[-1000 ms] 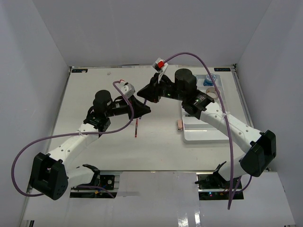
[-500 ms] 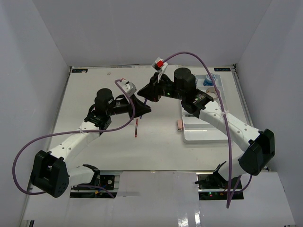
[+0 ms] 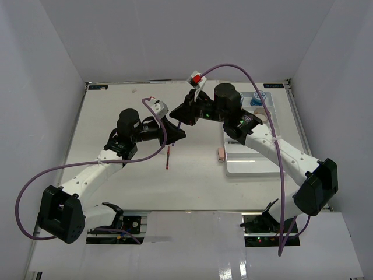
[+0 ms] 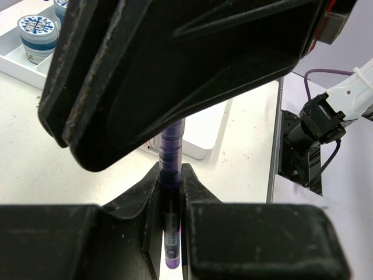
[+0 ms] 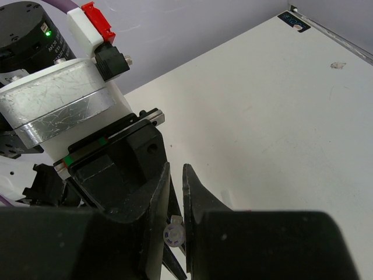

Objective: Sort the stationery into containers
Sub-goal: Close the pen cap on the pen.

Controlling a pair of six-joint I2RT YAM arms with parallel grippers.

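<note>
A purple pen (image 4: 171, 198) is held in the air between both grippers over the middle of the table. My left gripper (image 3: 179, 135) is shut on its lower part; the left wrist view shows the jaws (image 4: 170, 172) pinching the barrel. My right gripper (image 3: 175, 121) is closed around the other end, and the pen's tip end (image 5: 174, 233) shows between its fingers (image 5: 176, 172). The white divided tray (image 3: 250, 164) lies at the right, with blue-white tubs (image 3: 256, 99) and a tape roll (image 3: 262, 115) at its far end. A tub (image 4: 37, 35) also shows in the left wrist view.
A red pen (image 3: 168, 157) lies on the table just below the grippers. A pink eraser piece (image 3: 220, 153) lies beside the tray's left wall. Purple cables loop over both arms. White walls enclose the table on three sides.
The left arm's wrist shifted slightly up and right early on. Since then both grippers and the pen have stayed still.
</note>
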